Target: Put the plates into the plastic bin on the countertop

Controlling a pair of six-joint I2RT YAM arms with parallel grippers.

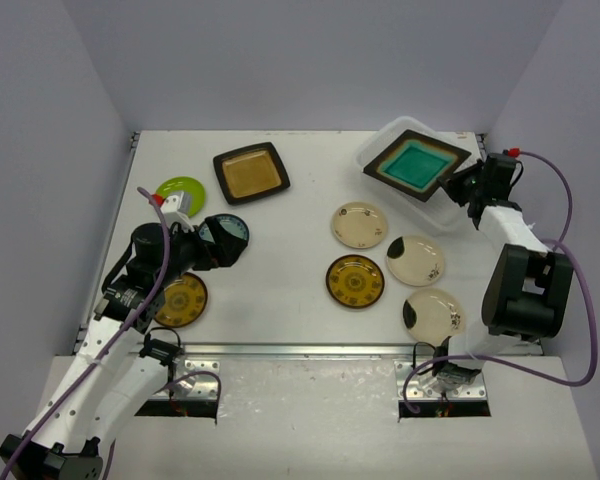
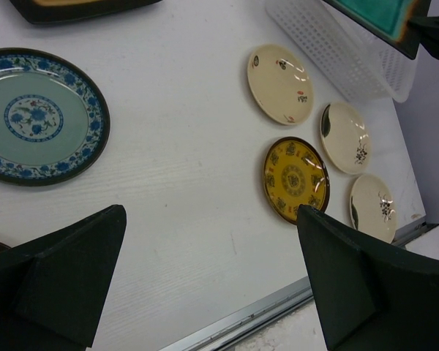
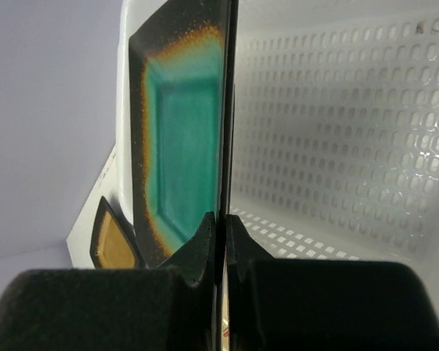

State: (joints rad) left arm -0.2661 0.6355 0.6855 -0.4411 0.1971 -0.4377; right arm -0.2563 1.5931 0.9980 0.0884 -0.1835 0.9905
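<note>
Countertop [image 1: 280, 300]; right pincer [image 3: 221, 221] clenched on teal plate [image 3: 183, 139], plain only wrist-side; left pincer [image 2: 211, 219] released.

Left arm [image 1: 100, 375]: white tubular links, with a row of small dark dots along the lower link. Black joint housings [image 1: 152, 252] sit at its far end.

Right arm [image 1: 507, 228]: white link, with a large rounded black housing [image 1: 523, 290].

Left cable [image 1: 161, 262] and right cable [image 1: 568, 205]: purple, running along each arm, each with a red cap at the wrist end.

Base plates [image 1: 192, 385]: grey metal.

Left fingers [image 2: 62, 281]: matte black, wedge-shaped.

Right fingers [image 3: 95, 307]: matte black, blunt blocks tapering to thin tips.
</note>
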